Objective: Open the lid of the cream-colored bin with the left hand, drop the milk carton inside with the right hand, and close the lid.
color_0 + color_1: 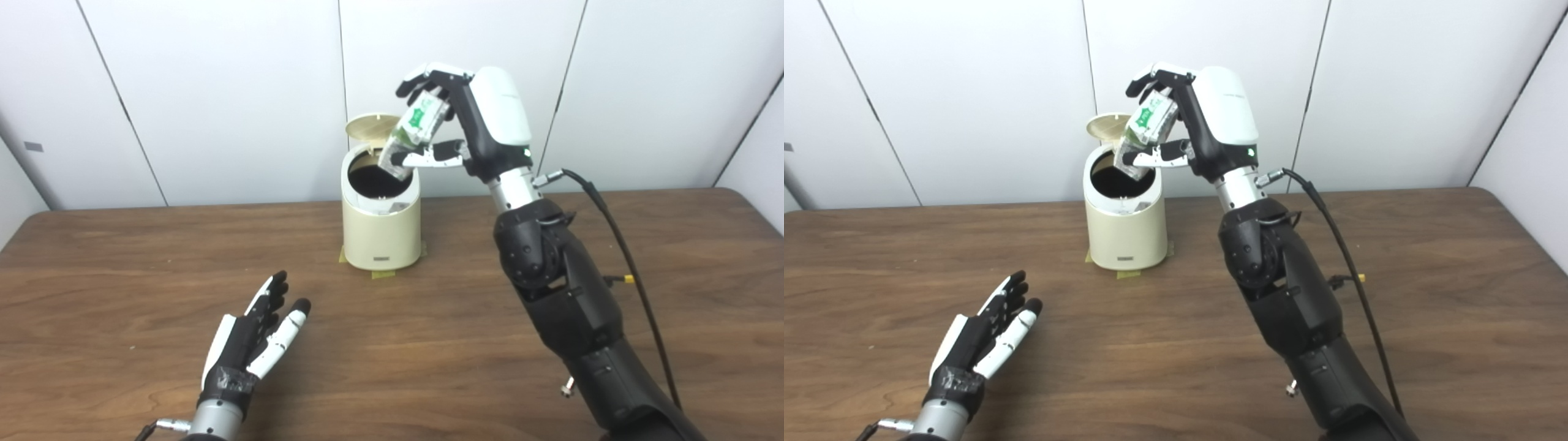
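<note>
Bright, even light; soft shadows, sharp.

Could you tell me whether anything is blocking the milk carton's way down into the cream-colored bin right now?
Nothing visible does. The lid stands raised at the back, leaving the bin open on top. The right hand holds the milk carton tilted, its lower end over the opening. The left hand is held open above the table, well clear.

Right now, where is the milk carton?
The milk carton is in the right hand, tilted over the cream bin's open mouth, near its raised lid.
</note>
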Motion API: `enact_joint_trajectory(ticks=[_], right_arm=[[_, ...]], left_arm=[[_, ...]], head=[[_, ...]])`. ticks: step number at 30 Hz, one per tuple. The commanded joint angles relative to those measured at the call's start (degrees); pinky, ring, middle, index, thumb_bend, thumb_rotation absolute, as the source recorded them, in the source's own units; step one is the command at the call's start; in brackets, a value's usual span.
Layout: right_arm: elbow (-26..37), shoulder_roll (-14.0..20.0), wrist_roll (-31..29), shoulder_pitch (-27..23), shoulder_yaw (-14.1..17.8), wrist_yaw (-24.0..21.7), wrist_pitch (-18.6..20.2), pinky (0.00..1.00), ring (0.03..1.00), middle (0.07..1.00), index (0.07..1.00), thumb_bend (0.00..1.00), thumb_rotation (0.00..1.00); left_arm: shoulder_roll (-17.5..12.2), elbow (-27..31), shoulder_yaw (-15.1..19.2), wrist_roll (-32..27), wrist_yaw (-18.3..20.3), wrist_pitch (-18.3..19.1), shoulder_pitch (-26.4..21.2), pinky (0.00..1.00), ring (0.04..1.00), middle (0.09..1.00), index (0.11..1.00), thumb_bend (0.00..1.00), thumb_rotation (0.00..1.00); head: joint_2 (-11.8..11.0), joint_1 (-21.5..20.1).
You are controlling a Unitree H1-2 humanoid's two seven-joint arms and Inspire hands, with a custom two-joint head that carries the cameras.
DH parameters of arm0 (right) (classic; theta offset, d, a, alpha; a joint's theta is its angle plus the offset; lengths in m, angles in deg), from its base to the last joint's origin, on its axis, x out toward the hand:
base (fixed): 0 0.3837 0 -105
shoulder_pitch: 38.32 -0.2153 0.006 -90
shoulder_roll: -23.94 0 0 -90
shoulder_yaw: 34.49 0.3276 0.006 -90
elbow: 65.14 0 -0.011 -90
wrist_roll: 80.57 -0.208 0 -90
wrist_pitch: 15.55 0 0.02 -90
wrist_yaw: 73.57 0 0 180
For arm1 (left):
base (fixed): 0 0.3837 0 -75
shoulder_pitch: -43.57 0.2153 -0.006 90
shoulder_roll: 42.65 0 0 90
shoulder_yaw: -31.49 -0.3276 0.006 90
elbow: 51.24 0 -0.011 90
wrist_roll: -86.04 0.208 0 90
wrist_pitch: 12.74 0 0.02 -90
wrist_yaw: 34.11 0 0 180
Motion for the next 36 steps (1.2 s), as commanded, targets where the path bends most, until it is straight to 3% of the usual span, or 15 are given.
enact_joint_trajectory(ticks=[1, 7, 20, 28, 36], right_arm=[[-0.57, -0.70, -0.62, -4.24, -0.08, 1.54, -2.35, 0.29, 0.368, 0.492, 0.562, 0.49, 0.00], [-7.03, -1.77, -1.57, -6.05, 0.25, 3.32, -3.79, 0.28, 0.371, 0.492, 0.567, 0.48, 0.00], [-19.30, -0.56, -2.04, -9.98, -0.11, 7.95, -6.40, 0.29, 0.371, 0.488, 0.554, 0.49, 0.00], [-22.05, 0.11, -1.94, -10.42, -0.27, 9.48, -7.75, 0.29, 0.361, 0.487, 0.566, 0.48, 0.00], [-20.92, 0.98, -2.18, -9.09, -0.76, 7.54, -6.80, 0.30, 0.375, 0.493, 0.547, 0.49, 0.00]], left_arm=[[0.22, 1.48, -0.46, 0.31, -1.37, -2.78, -0.53, 0.96, 0.970, 0.964, 0.970, 0.55, 0.66], [0.70, 1.38, -0.84, 0.11, -2.46, -3.08, -0.03, 0.96, 0.961, 0.942, 0.962, 0.56, 0.66], [-0.08, 3.99, 0.07, -0.74, -2.82, -1.46, 0.86, 0.96, 0.950, 0.926, 0.968, 0.57, 0.66], [-0.17, 4.78, 0.32, -0.81, -2.69, -1.11, 1.23, 0.95, 0.949, 0.929, 0.973, 0.56, 0.66], [0.66, 5.43, 0.62, -1.54, -2.94, -0.89, 1.45, 0.96, 0.949, 0.929, 0.964, 0.57, 0.64]], head=[[0.20, 0.12], [0.57, 1.42], [0.58, 2.11], [0.79, 2.31], [1.45, 3.76]])
